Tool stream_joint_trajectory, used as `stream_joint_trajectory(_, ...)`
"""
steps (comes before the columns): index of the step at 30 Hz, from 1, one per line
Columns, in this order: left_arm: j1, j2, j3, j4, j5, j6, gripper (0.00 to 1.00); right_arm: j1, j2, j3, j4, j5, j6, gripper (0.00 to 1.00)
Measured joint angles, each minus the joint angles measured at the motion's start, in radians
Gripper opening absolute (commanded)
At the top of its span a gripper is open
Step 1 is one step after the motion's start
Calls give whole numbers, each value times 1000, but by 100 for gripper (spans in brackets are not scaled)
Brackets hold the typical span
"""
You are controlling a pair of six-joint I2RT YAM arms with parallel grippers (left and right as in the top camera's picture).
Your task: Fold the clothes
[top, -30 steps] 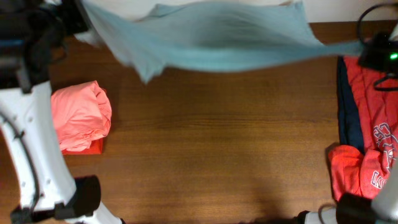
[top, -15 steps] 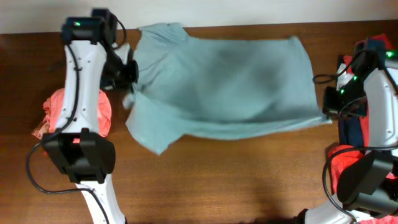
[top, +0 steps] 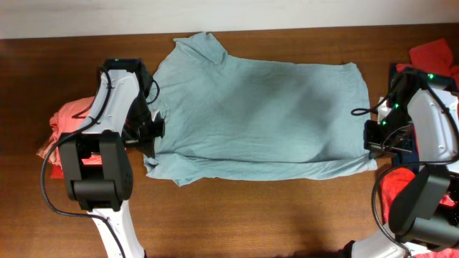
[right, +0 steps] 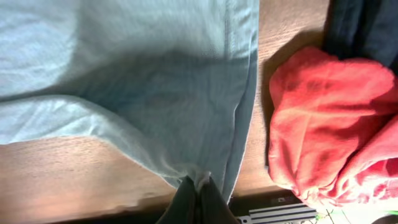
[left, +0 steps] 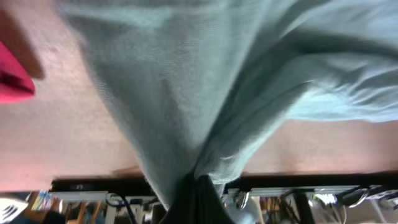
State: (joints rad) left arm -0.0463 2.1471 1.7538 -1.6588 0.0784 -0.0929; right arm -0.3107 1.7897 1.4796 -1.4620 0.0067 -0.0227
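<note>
Brown wooden table point(top: 287, 215) carries the pale grey-blue T-shirt point(top: 258, 115), which lies spread almost flat across its far half, neck end to the left and hem to the right. The left gripper point(top: 150, 134) is closed on a bunch of cloth near the lower sleeve. The right gripper point(top: 371, 140) pinches the hem corner. Both wrist views show fabric drawn in between the fingers. A coral-pink shirt point(top: 68, 118) lies beside the left arm, a red shirt point(top: 398, 190) beside the right. I judge this to be the laying-out step. Next, both grippers should set the cloth down without new wrinkles, then take one edge for the first fold.
</note>
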Motion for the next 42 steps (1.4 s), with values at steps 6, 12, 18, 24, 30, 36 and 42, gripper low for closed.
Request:
stream_joint_trajectory(6,0,-8,-38,16,-1,0,0,0,0,-6,11,19,18,4)
stream_joint_trajectory(12,7,-127,-45,235,0,-13,0,0,0,-6,138,24,30,4)
stream_joint_trajectory(18,39,-197,-43,443,-1,-98,0,-11,0,-8,309,24,60,4)
stream_joint_trajectory(24,47,-187,-43,519,0,-156,0,-56,0,-8,383,24,76,4)
stream_joint_trajectory(30,45,-163,-44,590,0,-170,0,-62,0,-8,411,23,76,4)
stream_joint_trajectory(36,45,-142,-44,636,0,-177,1,-62,0,-8,420,23,76,4)
stream_joint_trajectory(42,45,-110,-44,669,0,-178,0,-62,34,-8,425,18,75,4)
